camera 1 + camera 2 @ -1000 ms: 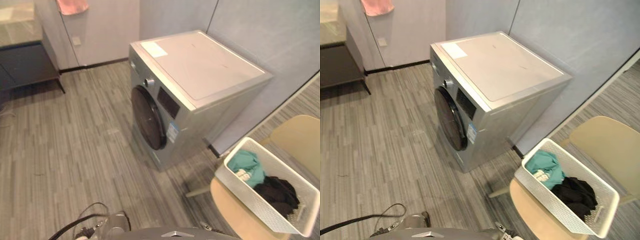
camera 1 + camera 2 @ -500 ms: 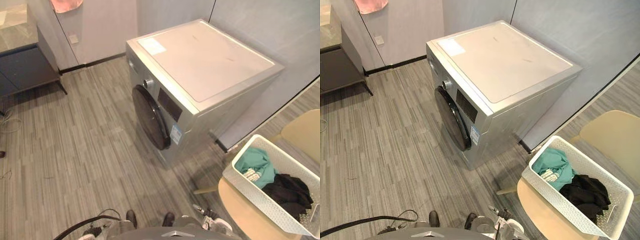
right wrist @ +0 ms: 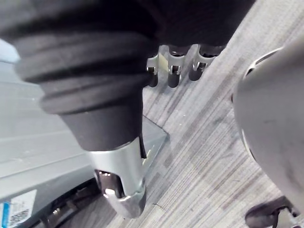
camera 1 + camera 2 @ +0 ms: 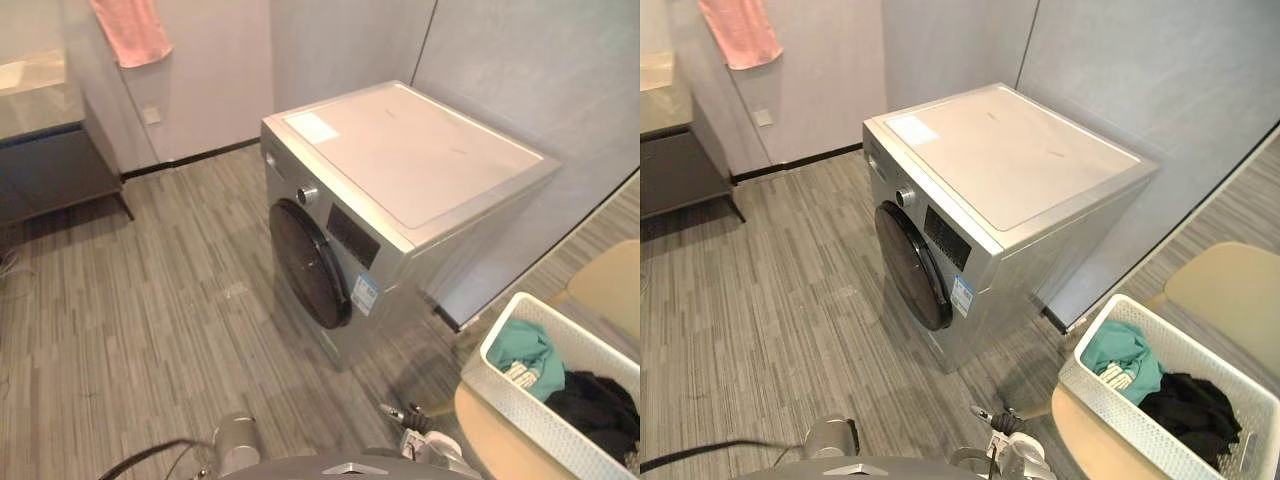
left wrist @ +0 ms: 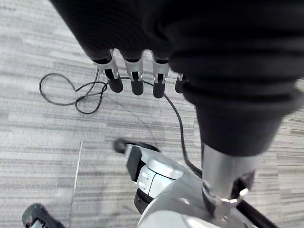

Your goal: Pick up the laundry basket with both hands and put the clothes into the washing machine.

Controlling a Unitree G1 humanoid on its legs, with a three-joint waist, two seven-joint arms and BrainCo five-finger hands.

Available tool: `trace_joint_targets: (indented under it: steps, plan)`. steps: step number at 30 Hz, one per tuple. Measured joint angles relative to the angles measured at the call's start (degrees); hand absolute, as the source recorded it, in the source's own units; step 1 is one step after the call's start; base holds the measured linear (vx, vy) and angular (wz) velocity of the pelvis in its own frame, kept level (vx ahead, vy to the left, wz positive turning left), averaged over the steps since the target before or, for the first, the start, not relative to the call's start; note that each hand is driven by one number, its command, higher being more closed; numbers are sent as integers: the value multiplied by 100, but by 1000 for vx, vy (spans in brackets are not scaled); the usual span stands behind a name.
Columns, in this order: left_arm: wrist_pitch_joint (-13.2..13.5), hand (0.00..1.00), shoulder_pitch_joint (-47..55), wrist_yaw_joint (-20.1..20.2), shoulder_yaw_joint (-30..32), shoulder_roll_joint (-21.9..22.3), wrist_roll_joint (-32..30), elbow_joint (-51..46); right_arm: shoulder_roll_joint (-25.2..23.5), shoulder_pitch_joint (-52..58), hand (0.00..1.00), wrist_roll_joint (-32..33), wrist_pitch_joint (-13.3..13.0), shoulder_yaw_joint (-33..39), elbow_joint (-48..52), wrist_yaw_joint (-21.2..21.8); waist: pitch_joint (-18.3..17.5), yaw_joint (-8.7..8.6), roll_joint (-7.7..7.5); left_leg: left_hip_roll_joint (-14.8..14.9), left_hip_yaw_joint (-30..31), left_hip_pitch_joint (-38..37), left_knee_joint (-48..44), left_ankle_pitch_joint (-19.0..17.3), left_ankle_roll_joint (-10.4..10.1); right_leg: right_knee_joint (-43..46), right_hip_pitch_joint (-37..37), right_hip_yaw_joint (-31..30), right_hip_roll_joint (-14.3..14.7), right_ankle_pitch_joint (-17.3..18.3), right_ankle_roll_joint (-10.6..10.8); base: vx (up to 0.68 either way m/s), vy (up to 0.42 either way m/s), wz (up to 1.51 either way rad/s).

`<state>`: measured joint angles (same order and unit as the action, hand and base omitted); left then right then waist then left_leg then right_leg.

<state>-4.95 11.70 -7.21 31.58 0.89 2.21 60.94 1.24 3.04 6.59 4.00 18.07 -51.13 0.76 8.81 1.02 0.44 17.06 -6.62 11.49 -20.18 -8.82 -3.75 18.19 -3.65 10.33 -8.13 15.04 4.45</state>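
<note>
While far from the laundry basket (image 4: 1110,405), left hand (image 5: 199,52) and right hand (image 3: 90,61) downward; fingers (image 5: 137,81) relaxed, empty.

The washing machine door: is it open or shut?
Shut. The dark round door lies flush against the front of the washing machine, and no drum opening shows.

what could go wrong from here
The door of the washing machine looks shut; once both hands are on the laundry basket, nothing will be free to open it. The basket sits on a chair to the robot's right, so an uneven lift might tip out the clothes. The left hand and right hand hang open, holding nothing.
</note>
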Motion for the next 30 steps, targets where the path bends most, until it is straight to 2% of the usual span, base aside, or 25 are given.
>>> trace_joint_targets:
  steps: [1, 2, 3, 4, 5, 6, 8, 10, 12, 13, 14, 15, 16, 17, 18, 19, 20, 21, 22, 23, 24, 25, 26, 27, 30]
  plan:
    - [-2, 0, 22, -14, 0, 9, 0, 65, 48, 37, 0, -26, 0, -32, -8, 1, -30, -19, 44, 23, 39, -94, 257, 35, -52, -3, -3, -80, -64, 23, 112, 277, 504, -47]
    - [-6, 0, 91, -28, -2, 21, -1, 159, 167, 102, 0, -32, -2, -125, -104, 5, -88, -44, 72, -1, -117, -213, 370, 532, -530, -41, -69, -244, -206, 54, 339, 305, 511, -45]
    - [-3, 0, 164, -29, -19, 22, -2, 220, 175, 126, 0, -31, 10, -114, -290, 3, -230, -56, 36, -202, -281, -255, 273, 737, -553, -275, -175, -437, -392, 30, 394, 386, 578, -38]
    - [1, 0, 178, -36, -25, -43, -2, 232, 121, 133, 0, -31, 13, -120, -341, 6, -305, -75, -41, -327, -336, -236, 265, 625, -537, -450, -218, -535, -459, -36, 368, 319, 346, -21]
    - [11, 0, 134, -39, -49, -209, -6, 263, 0, 127, 0, -35, 12, -118, -377, 17, -428, -124, -218, -467, -382, -175, 194, 539, -442, -709, -277, -507, -534, -364, 339, 308, 309, -5]
    - [8, 0, 75, -36, -72, -288, -6, 269, -55, 123, 0, -35, 11, -118, -381, 17, -458, -114, -270, -492, -420, -157, 129, 483, -449, -817, -303, -512, -574, -562, 436, 276, 264, -9]
    - [47, 0, -77, -23, -198, -382, -4, 262, -136, 111, 0, -35, 5, -143, -387, 22, -488, -84, -320, -560, -554, -213, -23, 317, -308, -1038, -430, -509, -635, -1058, 504, 251, 281, -17]
    - [64, 0, -171, -35, -398, -441, -4, 261, -99, 16, 0, -109, 1, -333, -370, 29, -498, 1, -311, -655, -833, -412, 32, 225, -162, -1061, -380, -646, -783, -1368, 522, 177, 222, -42]
    - [70, 0, -208, -40, -655, -485, -6, 255, -77, -104, 0, -252, 0, -539, -274, 28, -530, 69, -285, -657, -1077, -548, 173, 205, -128, -853, -127, -815, -814, -1556, 523, 68, 133, -55]
    - [75, 0, -223, -43, -745, -497, -6, 257, -68, -118, 0, -253, 1, -635, -156, 27, -522, 80, -252, -657, -1118, -595, 239, 202, -123, -674, -12, -859, -813, -1609, 546, 19, 126, -52]
    - [73, 0, -253, -43, -967, -474, -7, 260, -54, -126, 0, -250, -10, -816, 133, 25, -464, 74, -152, -669, -1201, -688, 365, 207, -114, -173, 296, -952, -818, -1684, 511, -26, 109, -34]
    - [77, 0, -278, -84, -1149, -442, -25, 259, -29, -90, 0, -249, -23, -992, 435, 17, -416, 41, -97, -707, -1253, -792, 497, 206, -89, 524, 670, -993, -848, -1795, 365, -48, 106, -20]
    - [75, 0, -275, -106, -1210, -456, -56, 262, -17, -27, 0, -245, -32, -1079, 575, 16, -391, 12, -121, -745, -1243, -838, 567, 207, -80, 849, 834, -981, -877, -1886, 236, -42, 104, 6]
    - [77, 0, -277, -129, -1336, -483, -146, 253, -3, 57, 0, -242, -42, -1215, 803, 17, -366, -45, -59, -815, -1201, -959, 661, 228, -33, 1333, 1076, -992, -924, -2138, -31, -12, 101, 21]
    - [76, 0, -263, -129, -1391, -501, -216, 254, 39, 81, 0, -233, -48, -1386, 1000, 14, -295, -94, -16, -819, -1189, -1078, 752, 215, 43, 1700, 1244, -1027, -929, -2376, -46, 3, 85, 18]
    - [75, 0, -262, -128, -1391, -490, -247, 256, 48, 77, 0, -233, -60, -1518, 1100, 15, -266, -122, 11, -806, -1188, -1079, 752, 200, 63, 1875, 1352, -1017, -927, -2258, -14, 19, 30, 0]
    - [58, 0, -315, -129, -1386, -562, -276, 251, 33, 60, 0, -191, -100, -1797, 1352, 59, -211, -111, -97, -788, -1210, -1087, 750, 201, 104, 2171, 1554, -863, -893, -1608, 11, 21, -52, -7]
    - [46, 0, -316, -127, -1364, -610, -369, 258, 42, 21, 0, -105, -152, -2074, 1568, 170, -163, -108, -168, -742, -1231, -1101, 765, 203, 99, 2116, 1659, -575, -773, -1034, -54, 26, -85, -12]
    - [45, 0, -316, -126, -1350, -614, -408, 257, 48, -1, 0, -20, -160, -2211, 1675, 213, -149, -100, -191, -714, -1257, -1131, 804, 212, 85, 1936, 1676, -370, -670, -846, -38, 33, -128, -16]
    - [42, 0, -318, -125, -1287, -612, -465, 259, 51, -47, 0, -8, -177, -2432, 1865, 288, -145, -94, -200, -653, -1326, -1204, 894, 247, 15, 1196, 1584, -3, -408, -767, -8, 45, -138, -17]
    - [39, 0, -282, -115, -1262, -662, -488, 257, 50, -49, 0, 13, -214, -2589, 2060, 373, -133, -77, -279, -699, -1369, -1227, 956, 268, -82, 442, 1412, 118, -241, -1108, -19, 76, -200, -15]
    - [35, 0, -318, -122, -1185, -681, -540, 270, 130, -59, 0, 40, -308, -2782, 2313, 438, -104, -69, -409, -803, -1353, -1273, 966, 215, -195, 93, 1289, 232, -261, -1129, 28, 73, -165, -8]
    - [34, 0, -348, -122, -1163, -626, -592, 264, 204, -90, 0, 44, -333, -2872, 2394, 442, -101, -61, -346, -744, -1320, -1274, 992, 227, -203, 25, 1259, 254, -194, -1160, 2, 85, -150, 10]
    - [42, 0, -409, -103, -1164, -587, -741, 272, 307, -95, 0, 44, -367, -3004, 2608, 500, -59, -97, -207, -705, -1226, -1266, 1129, 321, -288, -188, 1171, 332, -83, -1145, -11, 68, -78, 15]
    - [49, 0, -465, -80, -1164, -520, -919, 265, 604, -187, 0, 103, -388, -3373, 2955, 634, -95, -62, -76, -592, -1275, -1290, 1540, 602, -399, -550, 1177, 378, 184, -1287, -96, 114, -91, -3]
